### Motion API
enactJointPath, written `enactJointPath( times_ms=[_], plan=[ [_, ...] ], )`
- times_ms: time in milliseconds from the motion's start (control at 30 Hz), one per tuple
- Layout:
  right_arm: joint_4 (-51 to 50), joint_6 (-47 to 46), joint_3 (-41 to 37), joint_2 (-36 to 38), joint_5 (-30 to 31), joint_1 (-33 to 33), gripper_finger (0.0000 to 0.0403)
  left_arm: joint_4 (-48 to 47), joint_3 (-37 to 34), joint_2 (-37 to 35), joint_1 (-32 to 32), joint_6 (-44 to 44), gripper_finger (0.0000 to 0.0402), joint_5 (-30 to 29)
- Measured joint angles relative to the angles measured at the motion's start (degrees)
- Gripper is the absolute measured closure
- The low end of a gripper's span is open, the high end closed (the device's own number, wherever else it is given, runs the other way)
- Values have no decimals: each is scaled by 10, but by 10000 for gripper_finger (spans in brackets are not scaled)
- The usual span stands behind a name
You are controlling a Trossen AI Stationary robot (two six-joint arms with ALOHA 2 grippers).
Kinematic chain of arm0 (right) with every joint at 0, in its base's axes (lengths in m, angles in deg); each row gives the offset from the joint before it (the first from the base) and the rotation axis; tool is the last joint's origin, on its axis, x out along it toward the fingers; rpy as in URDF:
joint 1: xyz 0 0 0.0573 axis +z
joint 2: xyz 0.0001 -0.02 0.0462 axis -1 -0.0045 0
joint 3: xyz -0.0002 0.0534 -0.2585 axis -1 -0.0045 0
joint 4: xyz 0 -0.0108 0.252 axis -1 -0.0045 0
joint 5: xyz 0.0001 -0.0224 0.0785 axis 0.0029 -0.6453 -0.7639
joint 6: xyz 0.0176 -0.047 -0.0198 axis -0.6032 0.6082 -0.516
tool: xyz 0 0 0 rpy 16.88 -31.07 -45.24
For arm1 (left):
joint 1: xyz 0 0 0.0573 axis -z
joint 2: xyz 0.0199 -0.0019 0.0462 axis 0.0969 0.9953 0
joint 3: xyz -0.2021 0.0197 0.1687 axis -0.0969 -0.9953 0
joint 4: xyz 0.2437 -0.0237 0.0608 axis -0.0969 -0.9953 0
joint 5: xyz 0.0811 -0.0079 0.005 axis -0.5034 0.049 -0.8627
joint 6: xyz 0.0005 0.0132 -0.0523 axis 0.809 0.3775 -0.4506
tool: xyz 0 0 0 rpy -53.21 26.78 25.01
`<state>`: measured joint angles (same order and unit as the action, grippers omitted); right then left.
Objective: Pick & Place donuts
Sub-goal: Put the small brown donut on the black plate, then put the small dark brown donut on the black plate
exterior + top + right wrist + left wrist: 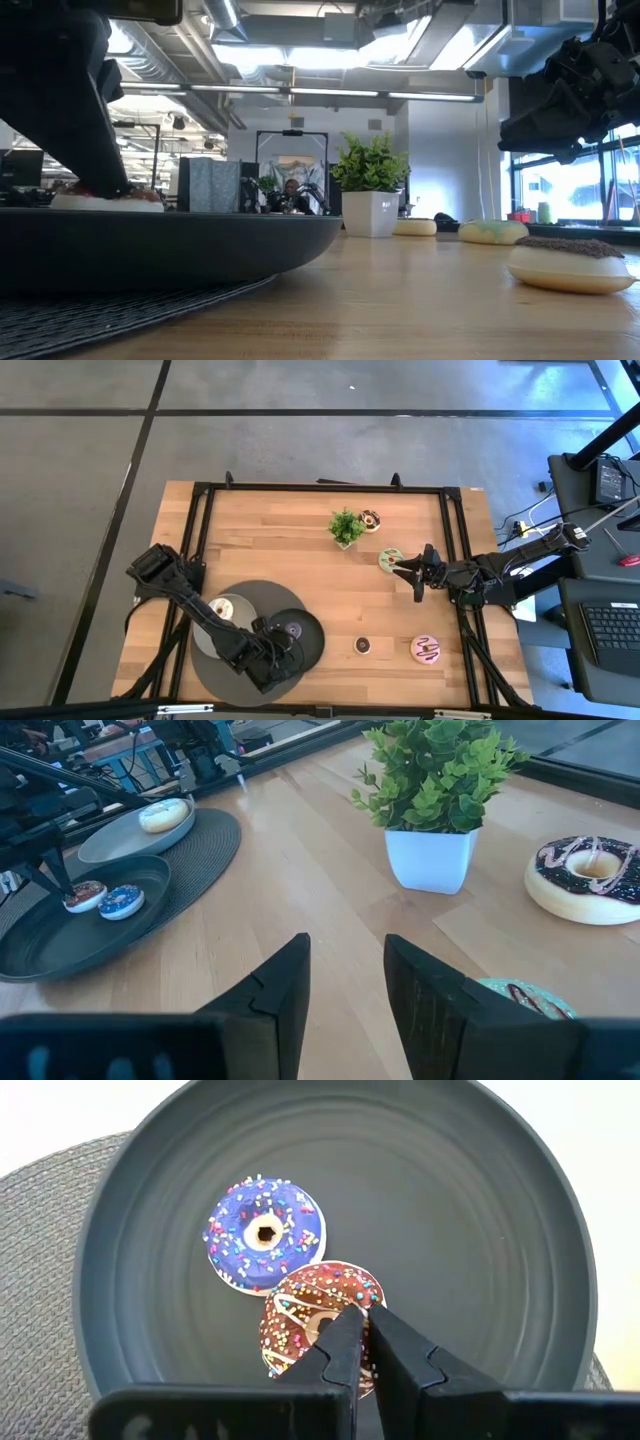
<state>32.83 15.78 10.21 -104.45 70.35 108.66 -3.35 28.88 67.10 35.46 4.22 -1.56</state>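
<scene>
**Brown donut down in the dark plate**

While the brown donut [322, 1320] sits beside the purple donut [265, 1234] in the dark plate [480, 1230], the left gripper [362, 1318] sits shut over it. Right gripper [345, 952] hovers, fingers apart, above the green donut [390, 558].

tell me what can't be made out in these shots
- Left gripper: in the left wrist view its shut tips cover part of the brown donut; whether they pinch it is unclear.
- Green donut: mostly hidden behind the right gripper in the right wrist view.
- Tiny donut: too small in the high view to tell the fine detail of its icing.
</scene>
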Motion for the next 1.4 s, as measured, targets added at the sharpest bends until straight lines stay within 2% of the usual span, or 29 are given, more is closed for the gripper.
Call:
enactJointPath(
  times_ms=[300, 700, 800, 933, 1167, 1300, 1400],
  plan=[
    [0, 0, 0, 0, 0, 0, 271, 1, 0, 0, -4, 2, 360, 18],
    [0, 1, 0, 0, 0, 0, 271, -5, 10, -10, -10, 9, 315, 12],
    [0, 2, 0, 0, 0, 0, 271, 4, 36, -27, -28, 57, 314, 13],
    [0, 3, 0, 0, 0, 0, 271, 35, 68, -29, -78, 185, 316, 42],
    [0, 16, 0, 0, 0, 0, 271, 170, 70, -10, -190, 357, 314, 191],
    [-6, 16, 0, 0, 0, 0, 271, 288, 70, 21, -218, 431, 314, 226],
    [-7, 16, 0, 0, 0, 0, 271, 364, 70, 54, -224, 455, 315, 240]
  ],
)
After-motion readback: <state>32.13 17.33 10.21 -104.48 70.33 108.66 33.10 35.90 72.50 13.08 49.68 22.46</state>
